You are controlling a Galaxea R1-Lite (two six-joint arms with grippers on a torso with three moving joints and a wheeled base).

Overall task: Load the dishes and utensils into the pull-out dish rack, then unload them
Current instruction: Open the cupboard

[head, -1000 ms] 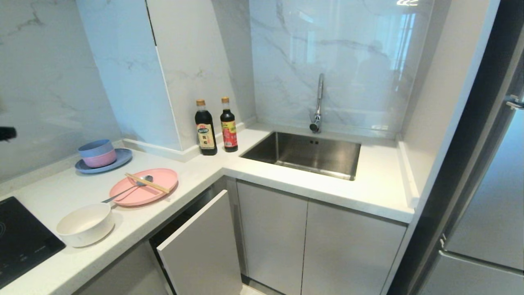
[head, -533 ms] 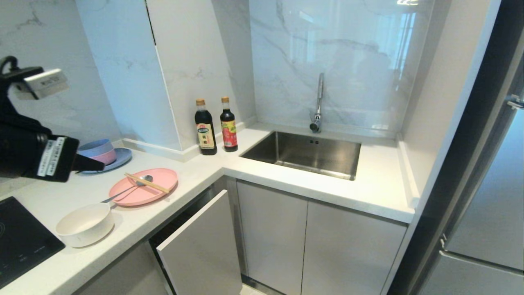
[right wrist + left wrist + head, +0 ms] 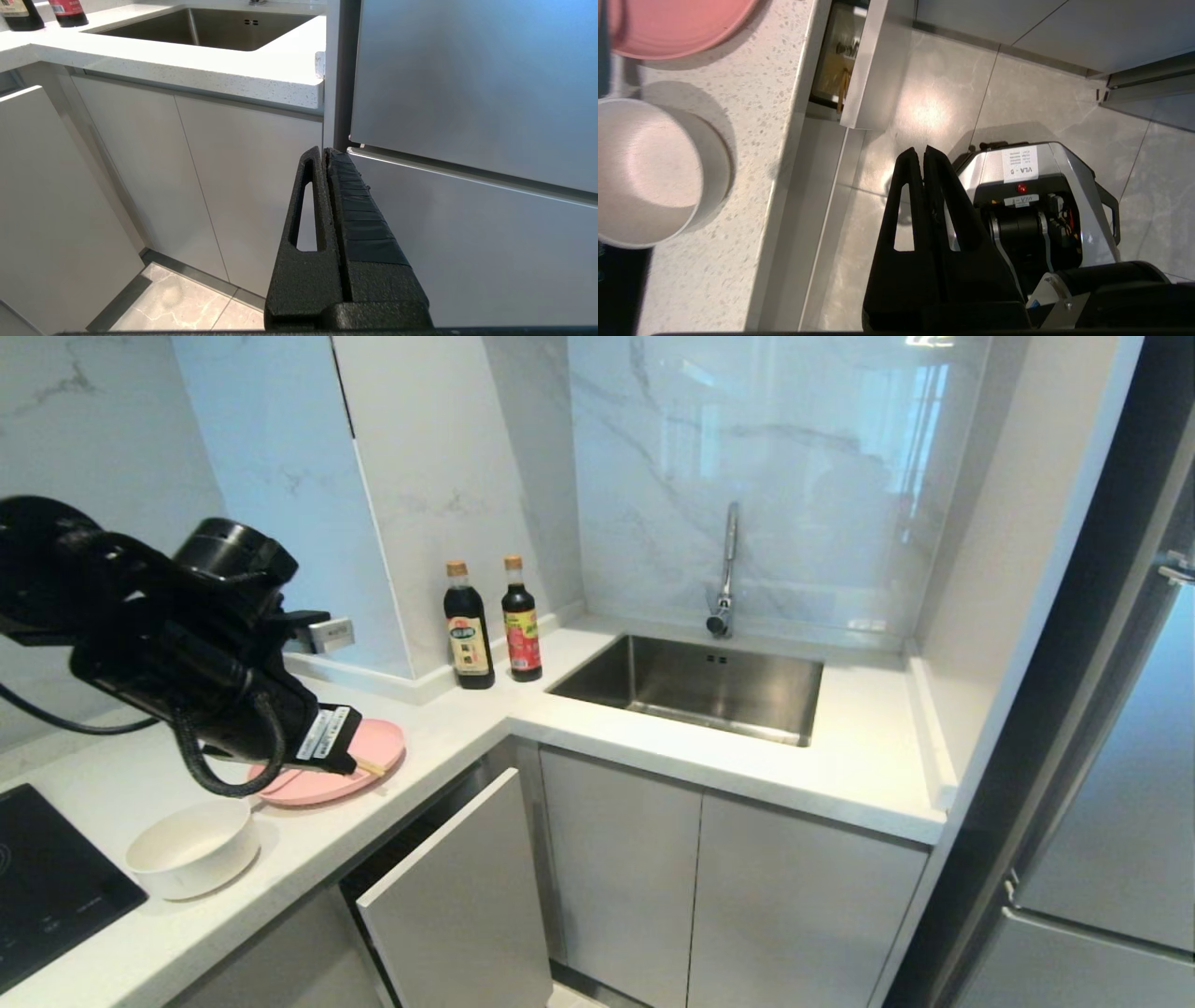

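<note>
Left arm (image 3: 177,644) over pink plate (image 3: 373,747), fingers (image 3: 943,186) together.

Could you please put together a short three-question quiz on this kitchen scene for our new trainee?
1. True or false: the left end effector is holding a dish.
2. Which dish sits nearer the counter's front edge: A) the white bowl, B) the pink plate?
3. Fill in: the rack's cabinet front stands partly ____.

Key: 1 false, it is shut and empty. 2 A. 3 open.
</note>
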